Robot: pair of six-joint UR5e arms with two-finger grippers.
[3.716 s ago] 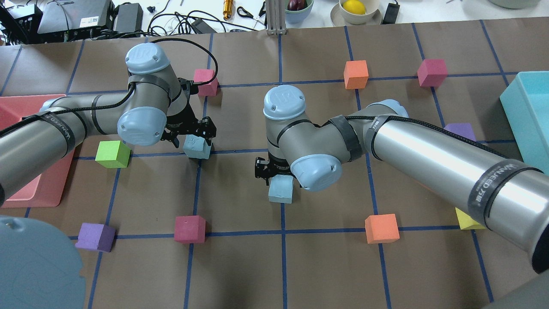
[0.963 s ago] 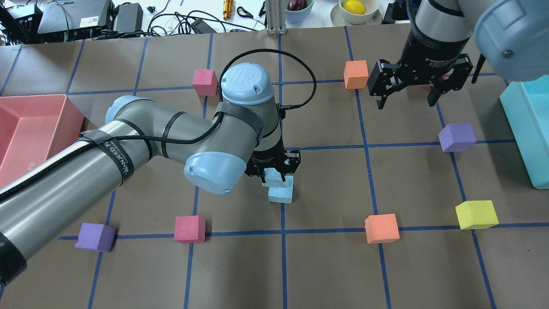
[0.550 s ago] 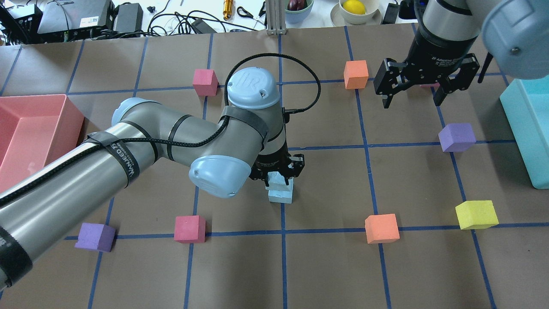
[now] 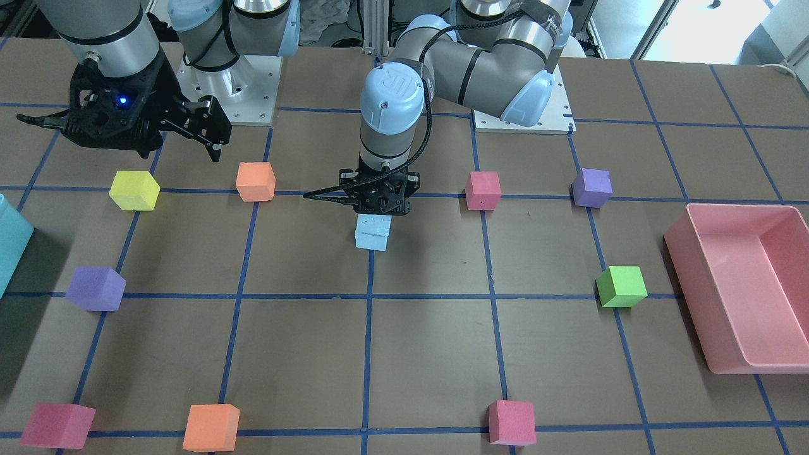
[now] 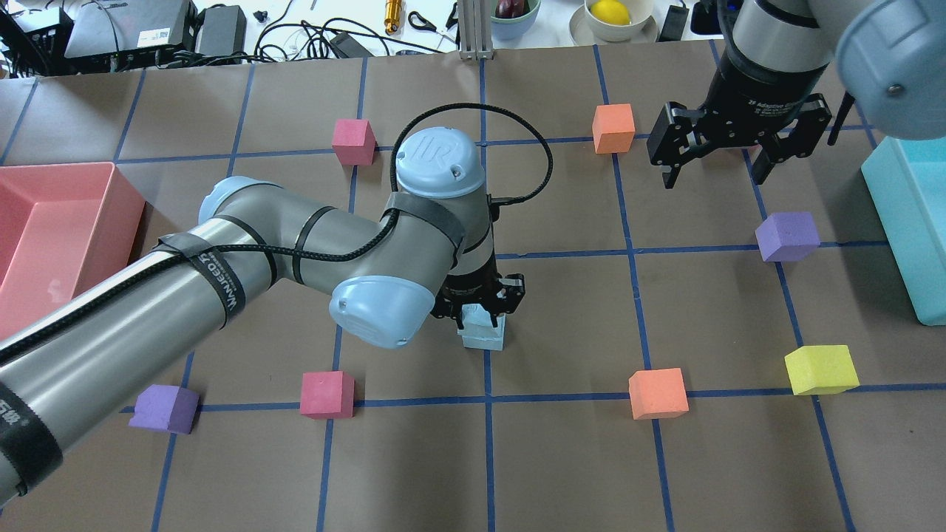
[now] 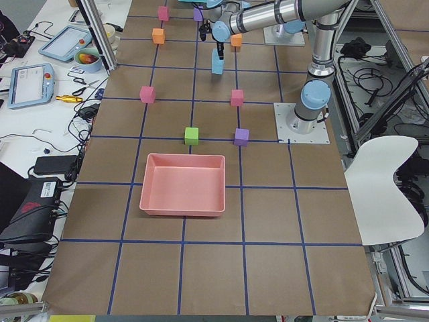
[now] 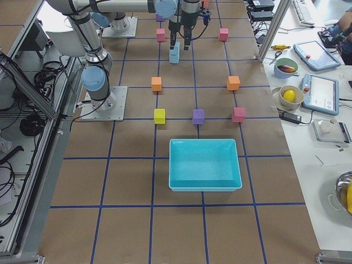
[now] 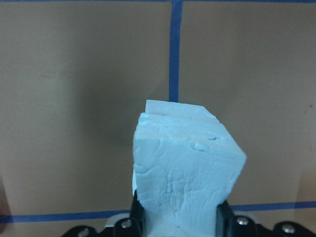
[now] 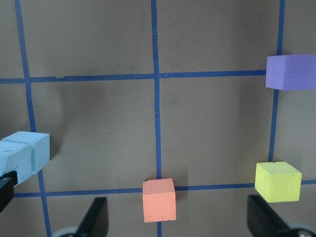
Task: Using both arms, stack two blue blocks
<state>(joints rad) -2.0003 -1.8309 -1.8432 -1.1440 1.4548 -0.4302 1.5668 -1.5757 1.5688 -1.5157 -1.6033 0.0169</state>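
Two pale blue blocks stand mid-table. My left gripper (image 5: 480,307) is shut on the upper blue block (image 8: 185,182) and holds it right over the lower blue block (image 5: 484,338), almost aligned. In the left wrist view only a sliver of the lower block (image 8: 180,109) shows behind the held one. I cannot tell whether the two touch. The front view shows the left gripper (image 4: 378,203) on the stack (image 4: 373,234). My right gripper (image 5: 728,159) is open and empty, high over the far right of the table, well away from the blocks.
A pink bin (image 5: 118,181) is at the left and a teal bin (image 5: 898,222) at the right. Loose cubes lie around: orange (image 5: 658,393), red (image 5: 327,394), purple (image 5: 787,236), yellow (image 5: 820,369), orange (image 5: 613,128), green (image 4: 622,286).
The right arm let go of its blue block and withdrew to the far right, open. The left arm carried its blue block across and in the last second moved it over the other.
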